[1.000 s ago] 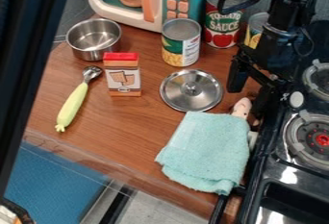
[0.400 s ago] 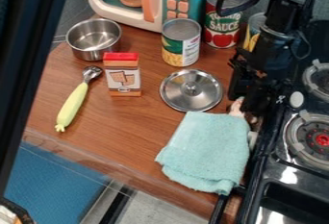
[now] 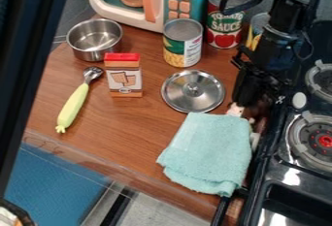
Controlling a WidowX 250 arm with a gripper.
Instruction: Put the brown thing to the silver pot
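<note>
Gripper (image 3: 250,103) near stove edge (image 3: 270,148), gap toward lid (image 3: 193,92)

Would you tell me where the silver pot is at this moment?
In the camera view, the silver pot stands upright at the upper left, beside the red-topped box, near the toy microwave.

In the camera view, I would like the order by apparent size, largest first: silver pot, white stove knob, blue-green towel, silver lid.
1. Blue-green towel
2. Silver pot and silver lid: too alike to rank
3. White stove knob
</note>
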